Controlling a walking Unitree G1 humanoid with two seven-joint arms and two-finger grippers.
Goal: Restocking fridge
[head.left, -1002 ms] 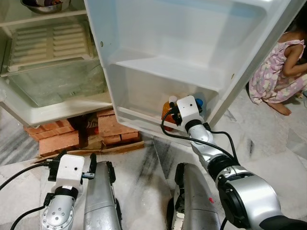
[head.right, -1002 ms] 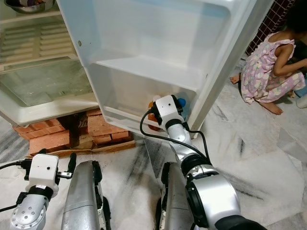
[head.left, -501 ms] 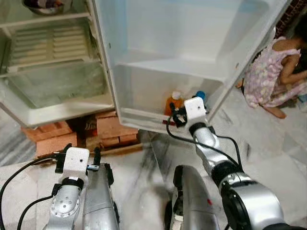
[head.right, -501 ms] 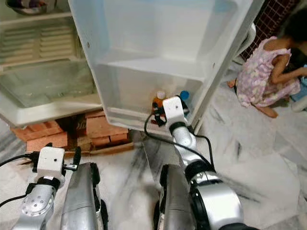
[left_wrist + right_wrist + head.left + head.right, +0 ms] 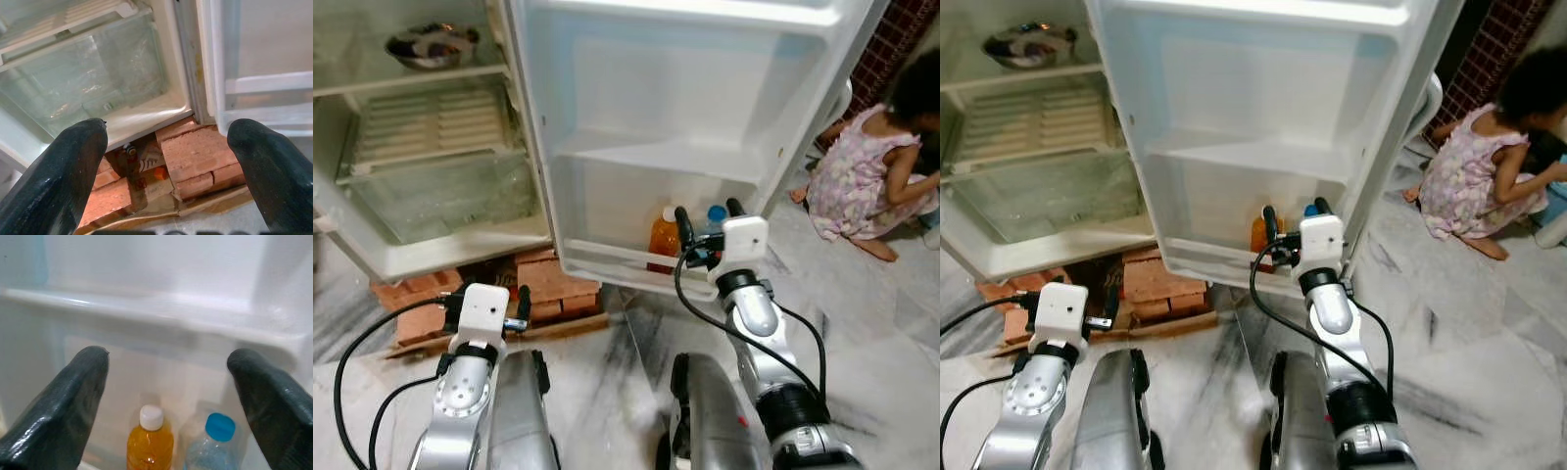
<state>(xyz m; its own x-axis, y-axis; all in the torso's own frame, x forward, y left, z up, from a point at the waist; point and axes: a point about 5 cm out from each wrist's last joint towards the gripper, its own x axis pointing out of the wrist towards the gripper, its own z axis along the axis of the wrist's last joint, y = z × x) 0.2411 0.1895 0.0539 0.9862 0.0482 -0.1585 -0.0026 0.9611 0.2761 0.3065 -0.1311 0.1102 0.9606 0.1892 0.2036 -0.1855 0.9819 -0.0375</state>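
An orange bottle (image 5: 664, 235) with a white cap and a clear bottle with a blue cap (image 5: 714, 217) stand side by side in the bottom bin of the open fridge door (image 5: 607, 264). My right gripper (image 5: 707, 211) hovers open just in front of and above the bin, empty. The right wrist view shows the orange bottle (image 5: 149, 440) and the blue-capped bottle (image 5: 210, 445) between its spread fingers (image 5: 73, 401). My left gripper (image 5: 484, 294) is low at the left, open and empty, facing the bricks (image 5: 195, 156) under the fridge.
The fridge body (image 5: 421, 147) stands open at the left, with a metal bowl (image 5: 429, 47) on a shelf and a clear crisper drawer (image 5: 440, 191). It rests on bricks (image 5: 543, 284). A person (image 5: 876, 166) in a floral dress crouches on the marble floor at the right.
The camera has risen and pulled back. My right gripper has drawn back and up from the door bin, away from the bottles. The left arm has lifted slightly.
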